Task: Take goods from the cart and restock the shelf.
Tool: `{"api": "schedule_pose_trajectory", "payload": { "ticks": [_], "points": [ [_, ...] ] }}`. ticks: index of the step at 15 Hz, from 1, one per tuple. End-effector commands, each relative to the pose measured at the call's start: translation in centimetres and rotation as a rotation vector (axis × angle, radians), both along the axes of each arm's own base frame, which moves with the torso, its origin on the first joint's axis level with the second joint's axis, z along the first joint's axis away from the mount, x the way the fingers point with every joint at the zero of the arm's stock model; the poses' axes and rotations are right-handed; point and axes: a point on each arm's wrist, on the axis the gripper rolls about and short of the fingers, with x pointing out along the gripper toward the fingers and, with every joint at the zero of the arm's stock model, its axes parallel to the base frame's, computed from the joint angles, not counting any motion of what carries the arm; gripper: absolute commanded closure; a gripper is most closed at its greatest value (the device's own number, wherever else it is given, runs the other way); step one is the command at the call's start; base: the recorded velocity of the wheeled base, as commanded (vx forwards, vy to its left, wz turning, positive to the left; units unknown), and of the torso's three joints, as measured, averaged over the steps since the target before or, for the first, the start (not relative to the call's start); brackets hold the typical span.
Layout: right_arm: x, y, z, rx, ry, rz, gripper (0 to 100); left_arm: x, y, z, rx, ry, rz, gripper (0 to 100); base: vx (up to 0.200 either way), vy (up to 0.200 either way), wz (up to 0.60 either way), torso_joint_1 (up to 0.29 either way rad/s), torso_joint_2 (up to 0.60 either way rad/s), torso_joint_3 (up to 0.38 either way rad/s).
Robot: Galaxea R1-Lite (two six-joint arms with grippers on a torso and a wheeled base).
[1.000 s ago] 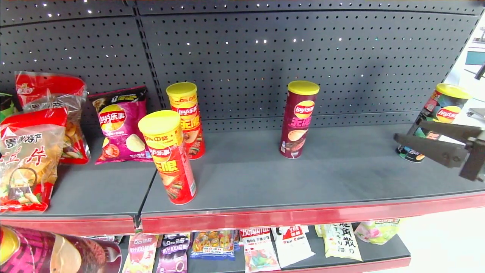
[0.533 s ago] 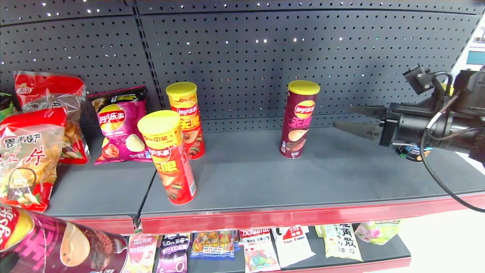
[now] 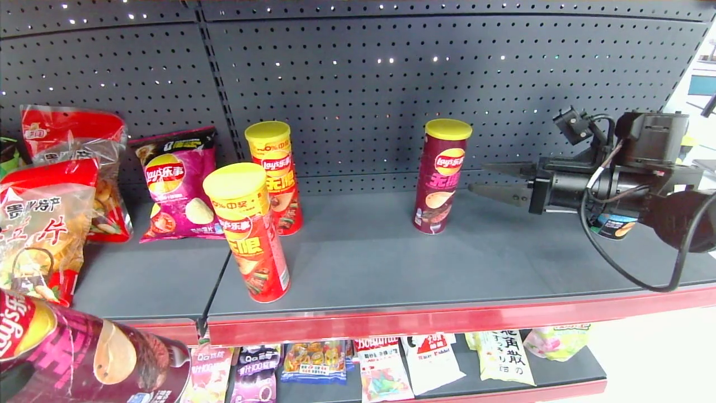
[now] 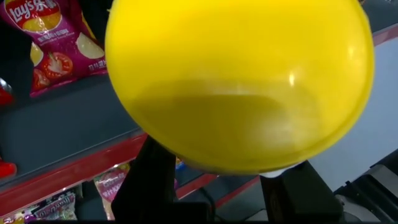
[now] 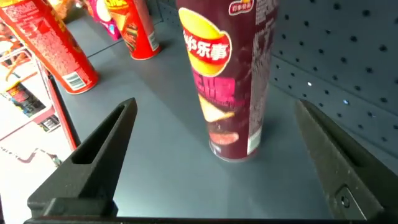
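Observation:
A maroon chips can with a yellow lid stands upright on the grey shelf. My right gripper hovers just to its right, open, with fingers pointing at the can and not touching it. In the right wrist view the can stands ahead, between the two spread fingers. A second maroon can lies tilted at the lower left, below the shelf's front edge. Its yellow lid faces the left wrist camera, and my left gripper is shut on it.
Two red cans stand left of centre, a purple chip bag and red snack bags further left. Another can sits behind my right arm. The shelf has a red front lip; packets fill the lower shelf.
My right gripper has swung in from the far right and moved left toward the standing maroon can. The can held at lower left has risen further into view.

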Motion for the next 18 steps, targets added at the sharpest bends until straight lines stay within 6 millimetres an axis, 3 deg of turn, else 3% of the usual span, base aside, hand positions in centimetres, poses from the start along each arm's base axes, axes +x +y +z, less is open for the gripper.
{"api": "schedule_pose_trajectory", "payload": {
  "ticks": [1,5,13,18],
  "points": [
    [1.5,0.6,-0.8,0.000,0.010,0.020,0,0.6,0.0,0.3,0.001,-0.003,0.000,100,0.000,0.000,0.00,0.000,0.00,0.000],
    [3.3,1.5,-0.9,0.004,-0.011,0.050,0,2.0,-0.1,0.7,0.002,-0.010,0.001,100,0.000,0.000,0.00,0.000,0.00,0.000],
    [5.5,2.1,-1.7,0.000,-0.021,0.056,0,2.1,-0.2,0.5,0.014,-0.008,-0.002,100,0.000,0.000,0.00,0.000,0.00,0.000],
    [6.7,3.6,-1.0,0.008,-0.058,0.084,0,2.0,-0.1,0.5,0.014,-0.010,-0.002,100,0.000,0.000,0.00,0.000,0.00,0.000]
  ]
}}
